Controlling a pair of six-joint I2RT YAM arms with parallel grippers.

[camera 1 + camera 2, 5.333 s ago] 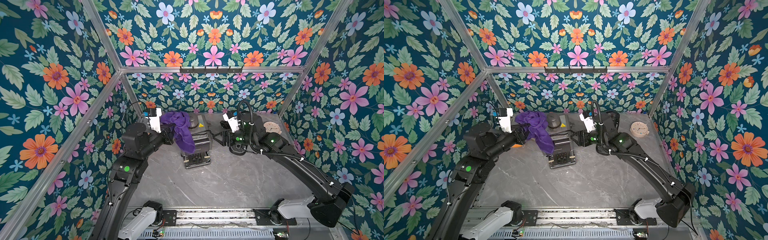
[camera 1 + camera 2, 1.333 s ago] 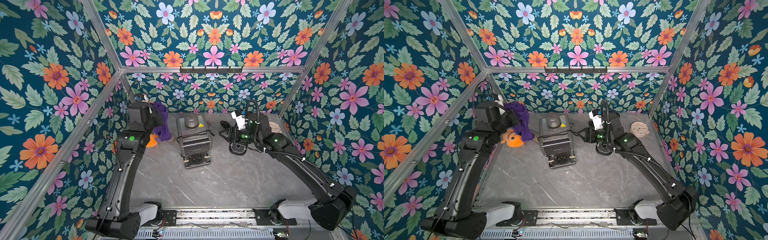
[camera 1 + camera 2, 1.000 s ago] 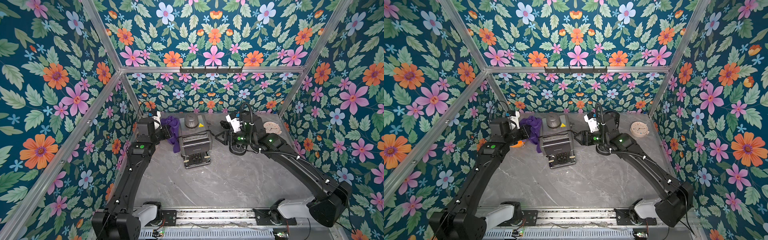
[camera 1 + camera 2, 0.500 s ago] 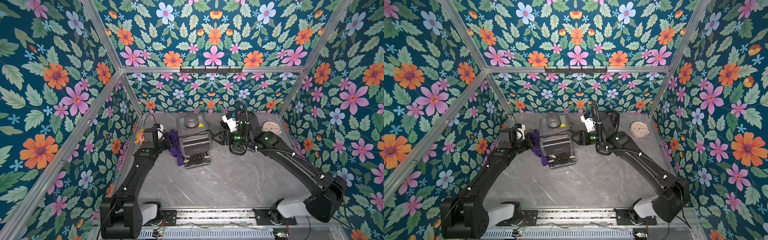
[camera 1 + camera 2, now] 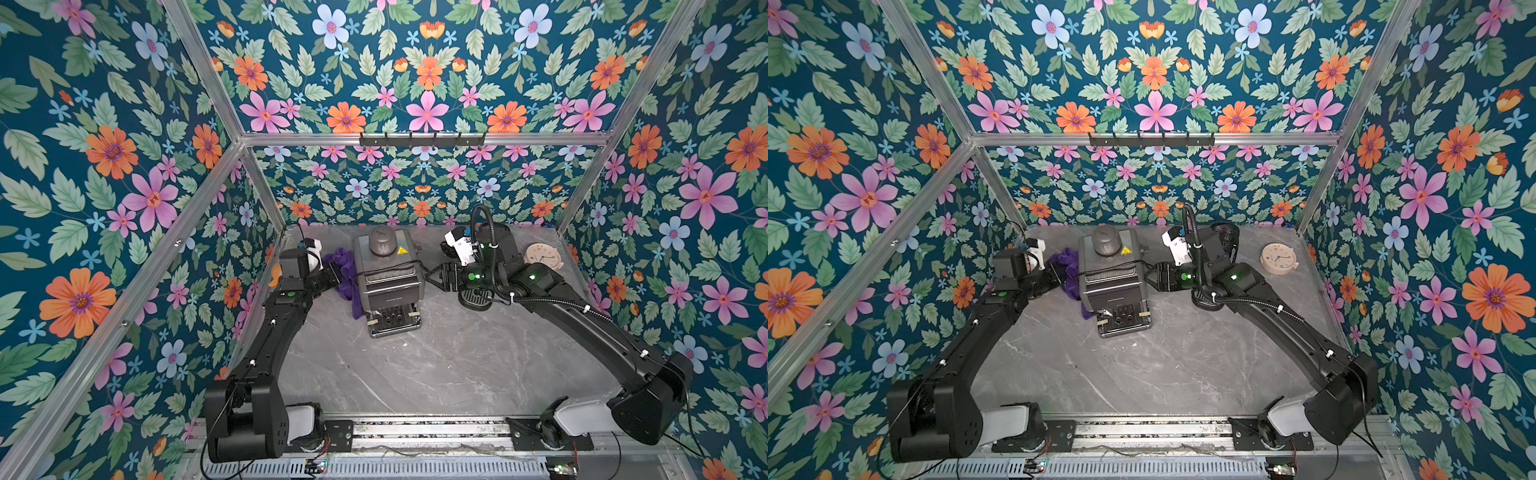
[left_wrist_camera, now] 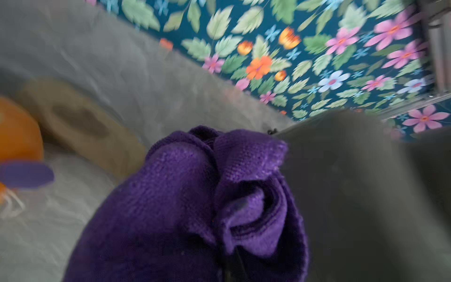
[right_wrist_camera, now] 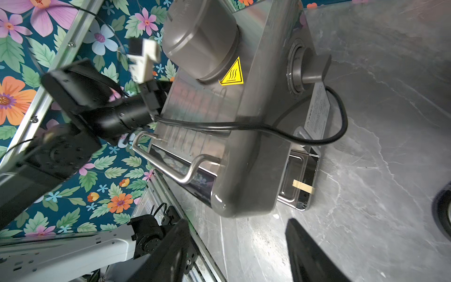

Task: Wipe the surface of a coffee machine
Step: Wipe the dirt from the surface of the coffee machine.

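Beside coffee machine (image 5: pixel 388 279), left pincer (image 5: pixel 334 275) clenching purple cloth (image 5: pixel 348 286), right pincer (image 7: pixel 238 224) released, tan roll (image 6: pixel 80 122) wrist-view only.

You see teal floral walls (image 5: pixel 428 62) framed by aluminium bars (image 5: pixel 291 139), a black hook rail (image 5: pixel 422 140), and a grey marbled tabletop (image 5: pixel 436 365).

A purple cloth (image 5: pixel 345 272) hangs bunched against the upright grey coffee machine (image 5: pixel 390 286).

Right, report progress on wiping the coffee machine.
Done: the purple cloth is picked up, the left jaws shut on it. In hand: it lies against the coffee machine on the side facing the left arm. Left: top, front and far side show no cloth; right jaws stand open, empty, beside it.
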